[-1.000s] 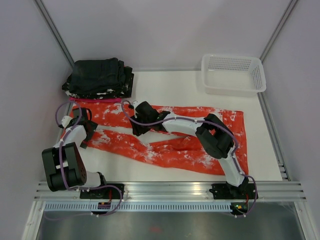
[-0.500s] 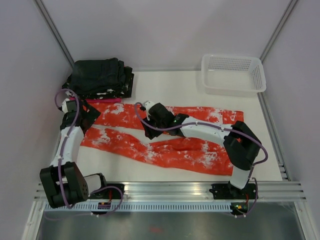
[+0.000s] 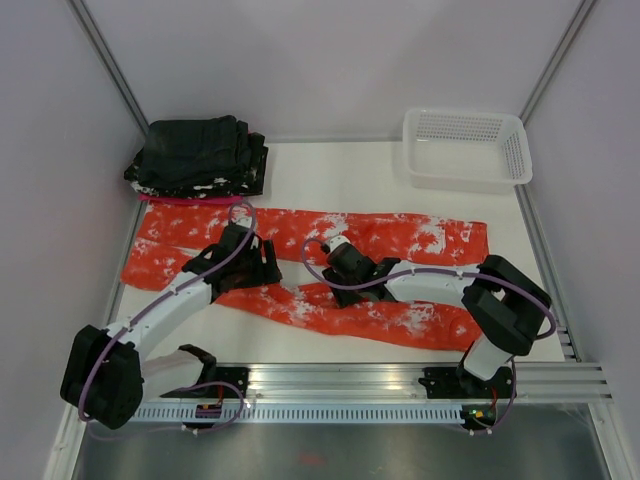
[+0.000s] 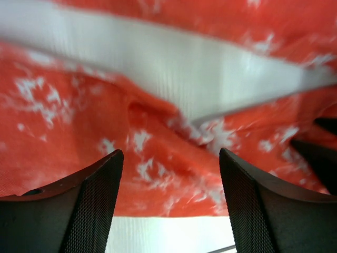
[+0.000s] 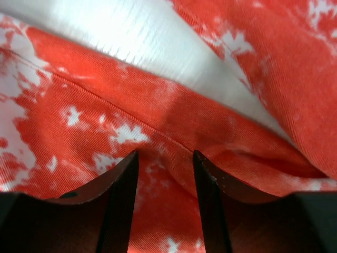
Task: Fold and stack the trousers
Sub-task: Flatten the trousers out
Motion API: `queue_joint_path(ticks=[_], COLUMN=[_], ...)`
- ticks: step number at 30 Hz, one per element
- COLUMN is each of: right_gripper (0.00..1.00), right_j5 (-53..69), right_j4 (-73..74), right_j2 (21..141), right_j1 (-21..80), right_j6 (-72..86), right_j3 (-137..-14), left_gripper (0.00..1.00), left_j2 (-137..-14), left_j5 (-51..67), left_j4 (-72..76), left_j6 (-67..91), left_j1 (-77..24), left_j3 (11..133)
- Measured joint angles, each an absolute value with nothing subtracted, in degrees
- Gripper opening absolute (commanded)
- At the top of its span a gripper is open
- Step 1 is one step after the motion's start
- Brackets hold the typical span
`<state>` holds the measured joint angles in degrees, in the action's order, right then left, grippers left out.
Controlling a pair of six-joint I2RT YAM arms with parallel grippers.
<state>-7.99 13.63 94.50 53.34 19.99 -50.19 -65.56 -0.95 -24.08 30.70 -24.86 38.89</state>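
Observation:
The orange-red trousers [image 3: 400,235] with white splotches lie spread flat across the table, waist at the right and both legs running left. My left gripper [image 3: 258,270] hovers over the near leg close to the crotch; in the left wrist view it [image 4: 171,153] is wide open above the fabric [image 4: 79,137], with nothing between the jaws. My right gripper [image 3: 338,272] is just to its right, at the fork of the legs. In the right wrist view it [image 5: 165,153] is open, its fingertips [image 5: 124,174] low on the cloth [image 5: 79,116] beside a seam.
A stack of black folded garments [image 3: 200,155] sits at the back left with a pink cloth [image 3: 190,201] under its near edge. A white plastic basket [image 3: 465,147] stands at the back right. Walls close in on both sides.
My left arm has swung from the far left edge rightwards to the near leg by the crotch. My right gripper has moved right and nearer, to the fork of the legs.

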Motion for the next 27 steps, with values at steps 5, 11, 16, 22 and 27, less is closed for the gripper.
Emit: queue_joint_path(ticks=[5,11,16,22,27], right_gripper=[0.5,0.2,0.09,0.08,0.18], right_j5=[-9.45,-14.24,-18.15,-20.29,-17.98], right_j4=[10.72,8.08,7.66,8.14,9.5], right_j2=[96.38,98.94,100.05,101.19,101.75], right_j1=[53.39,53.39,53.47,53.01,51.83], right_j6=[20.71,23.51,28.14,31.97,32.14], right_j3=[-51.05,-52.42,-53.3,-54.57,-56.1], left_gripper=[0.74,0.66,0.63,0.64,0.64], left_j2=[-64.25,-62.19,-63.18,-64.58,-61.98], left_j5=[-1.08,-1.26,-1.96,-4.14,-6.2], left_j4=[-25.23,-24.43,-23.68,-25.15,-30.89], left_j6=[31.81,33.69,35.27,40.05,44.27], left_j1=[-27.46,-27.51,-27.51,-27.81,-28.03], left_j3=[32.71,27.88,27.07,28.27,28.67])
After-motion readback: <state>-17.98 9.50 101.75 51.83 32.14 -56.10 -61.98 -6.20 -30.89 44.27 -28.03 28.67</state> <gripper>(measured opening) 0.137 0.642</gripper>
